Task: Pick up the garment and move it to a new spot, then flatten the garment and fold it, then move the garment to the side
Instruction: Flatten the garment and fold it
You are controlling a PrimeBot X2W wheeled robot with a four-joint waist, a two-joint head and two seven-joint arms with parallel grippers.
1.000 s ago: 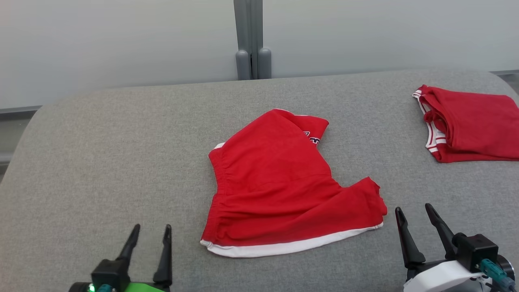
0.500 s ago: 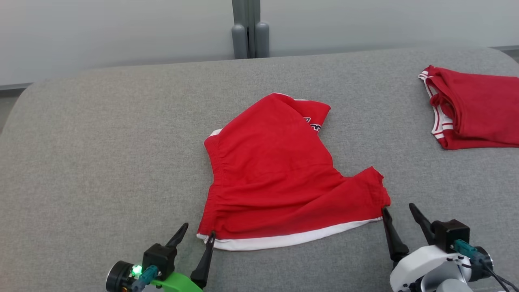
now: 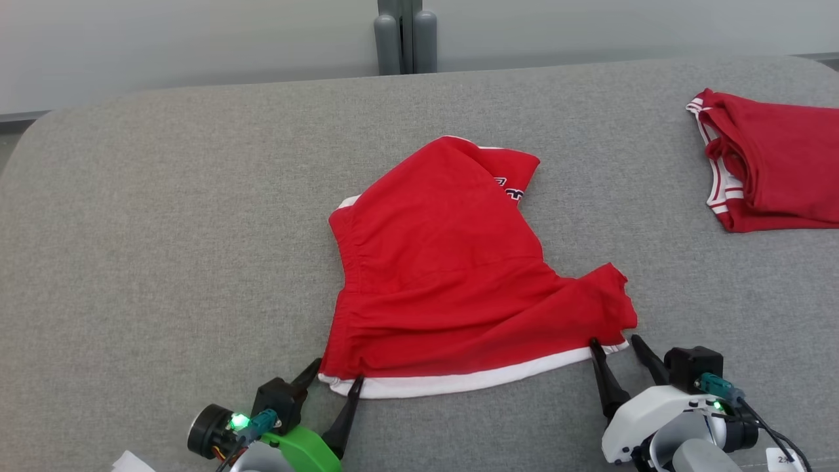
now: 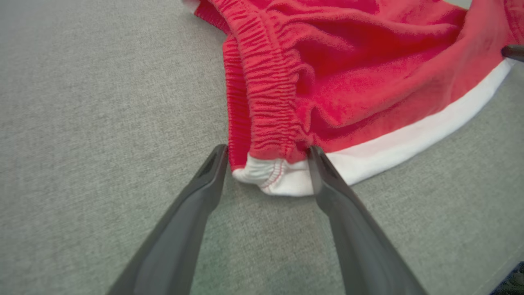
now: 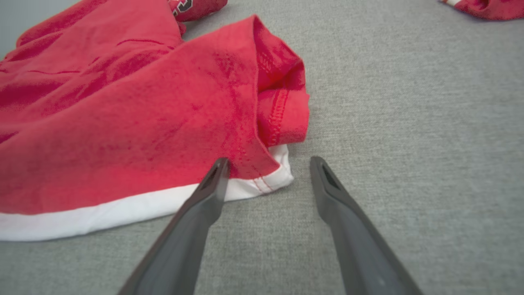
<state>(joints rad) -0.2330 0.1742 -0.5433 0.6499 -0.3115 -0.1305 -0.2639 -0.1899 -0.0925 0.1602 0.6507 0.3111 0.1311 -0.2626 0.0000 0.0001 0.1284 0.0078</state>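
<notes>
The garment [image 3: 452, 275] is a pair of red shorts with a white hem band, lying rumpled in the middle of the grey surface [image 3: 164, 229]. My left gripper [image 3: 335, 372] is open at its near-left corner; in the left wrist view that white corner [image 4: 274, 176] sits between the two fingers of the left gripper [image 4: 268, 153]. My right gripper [image 3: 615, 342] is open at the near-right corner. In the right wrist view the hem corner [image 5: 274, 178] of the garment [image 5: 123, 123] lies between the fingers of the right gripper [image 5: 268, 162], nearer the left one.
A second red garment [image 3: 773, 164] with white stripes lies folded at the far right, also seen as a red scrap [image 5: 487, 8] in the right wrist view. A grey post [image 3: 401, 36] stands behind the surface's far edge. Bare grey fabric spreads to the left.
Both grippers have advanced to the garment's near corners, the left also moving rightward, and now straddle the hem. The head camera has tilted down. The garment lies as before.
</notes>
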